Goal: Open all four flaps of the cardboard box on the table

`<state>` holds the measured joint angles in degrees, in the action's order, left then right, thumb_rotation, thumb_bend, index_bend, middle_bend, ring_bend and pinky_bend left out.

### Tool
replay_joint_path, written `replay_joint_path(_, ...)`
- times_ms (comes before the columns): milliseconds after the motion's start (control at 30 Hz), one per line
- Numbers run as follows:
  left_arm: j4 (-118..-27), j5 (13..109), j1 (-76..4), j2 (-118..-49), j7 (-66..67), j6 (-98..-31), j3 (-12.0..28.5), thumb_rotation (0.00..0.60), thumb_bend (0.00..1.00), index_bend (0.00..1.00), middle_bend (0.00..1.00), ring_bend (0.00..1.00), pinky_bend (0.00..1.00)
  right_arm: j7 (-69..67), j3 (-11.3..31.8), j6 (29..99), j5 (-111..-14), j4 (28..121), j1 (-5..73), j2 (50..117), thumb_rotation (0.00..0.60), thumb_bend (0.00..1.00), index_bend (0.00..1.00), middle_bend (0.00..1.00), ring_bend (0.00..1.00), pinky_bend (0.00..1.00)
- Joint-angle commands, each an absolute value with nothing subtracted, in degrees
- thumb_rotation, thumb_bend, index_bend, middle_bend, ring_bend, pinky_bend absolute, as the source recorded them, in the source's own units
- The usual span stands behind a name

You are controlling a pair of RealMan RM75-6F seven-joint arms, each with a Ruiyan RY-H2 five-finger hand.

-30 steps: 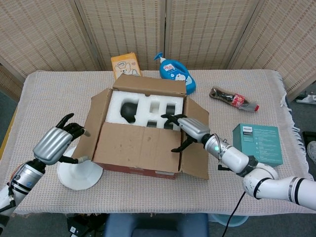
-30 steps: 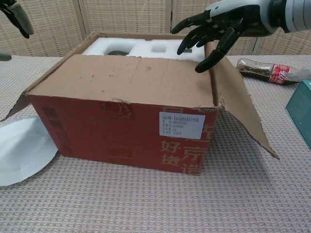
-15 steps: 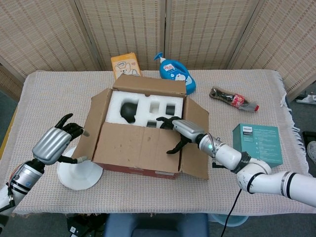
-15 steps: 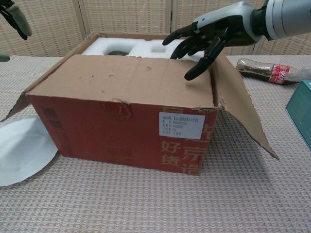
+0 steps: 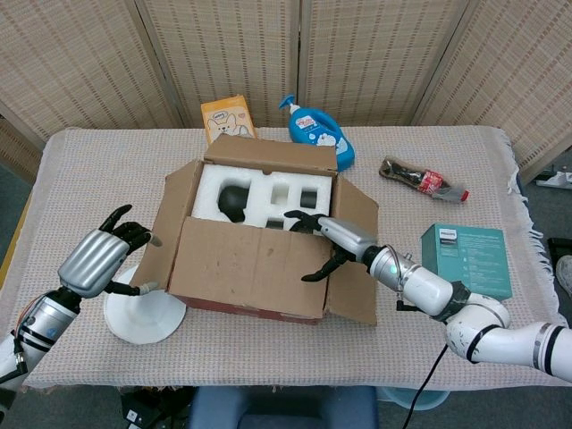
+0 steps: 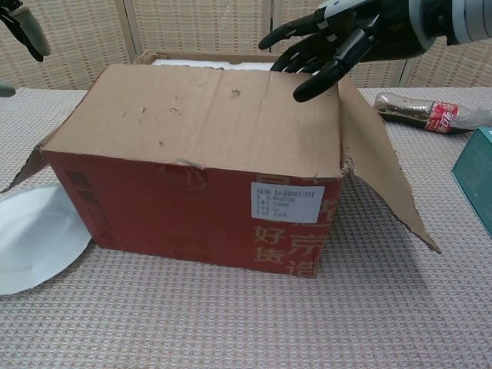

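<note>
Lifting near flap (image 6: 207, 115) of cardboard box (image 5: 259, 232) with right hand, fingers spread under its edge; left hand (image 5: 98, 259) idling half-curled, empty.

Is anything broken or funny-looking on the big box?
Yes. The cardboard box looks battered: the corner by its right flap is torn and ragged, and the front flap is dented and scuffed. A cola bottle also lies tipped on its side to the right of it.
</note>
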<state>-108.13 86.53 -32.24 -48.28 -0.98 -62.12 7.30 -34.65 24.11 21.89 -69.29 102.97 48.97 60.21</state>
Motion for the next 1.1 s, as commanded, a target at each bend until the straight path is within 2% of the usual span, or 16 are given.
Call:
replay_joint_path(33,-108.3,86.4,-32.2,-48.1,-0.9,-62.4,7.5,0.452,0.22,0.36,0.37,0.28,0.0,-43.9,26.9,23.2,-75.0,106.0,44.6,57.9,0.564,0.12,0.02,0.25,0.12,0.0)
replay_joint_path(167,-108.5,85.9,-31.8,-47.7,-0.9,-63.2,7.9,0.448,0.22,0.36,0.37,0.28,0.0,-57.8,27.8,25.9,-82.8,108.0,41.2,56.7,0.565,0.12,0.02,0.24,0.13,0.0)
replay_joint_path(300,-108.5,85.4,-31.3,-47.4,-1.1,-63.9,8.1,0.455,0.22,0.36,0.37,0.28,0.0,-74.4,25.2,30.9,-93.2,108.2,40.3,55.0,0.563,0.12,0.03,0.24,0.13,0.0)
replay_joint_path(433,-108.4,84.8,-30.9,-47.1,-1.2,-64.4,8.2,0.455,0.22,0.36,0.37,0.28,0.0,-93.1,18.1,40.6,-106.6,105.4,42.3,53.2,0.564,0.12,0.03,0.23,0.13,0.0)
replay_joint_path(567,-108.2,84.2,-30.5,-46.8,-1.4,-64.9,8.4,0.454,0.22,0.36,0.37,0.28,0.0,-109.6,10.0,54.2,-118.4,99.6,46.0,52.3,0.566,0.12,0.03,0.22,0.13,0.0)
replay_joint_path(667,-108.3,84.0,-30.1,-46.3,-1.8,-65.8,8.8,0.447,0.22,0.36,0.37,0.28,0.0,-114.8,6.3,61.2,-122.2,96.8,47.9,52.1,0.565,0.12,0.03,0.21,0.13,0.0)
replay_joint_path(767,-108.2,84.0,-29.7,-45.9,-2.1,-66.5,9.1,0.458,0.22,0.36,0.37,0.28,0.0,-115.9,3.5,65.1,-123.8,96.4,49.2,51.8,0.565,0.12,0.03,0.21,0.13,0.0)
replay_joint_path(900,-108.0,83.8,-29.5,-45.7,-2.5,-66.8,9.3,0.456,0.22,0.36,0.37,0.28,0.0,-116.1,0.8,68.8,-124.6,97.3,50.5,51.3,0.564,0.12,0.03,0.2,0.13,0.0)
replay_joint_path(1100,-107.8,83.9,-29.2,-45.7,-2.8,-67.1,9.4,0.449,0.22,0.36,0.37,0.28,0.0,-114.1,-3.0,70.5,-125.8,100.1,53.0,50.4,0.563,0.12,0.03,0.19,0.12,0.0)
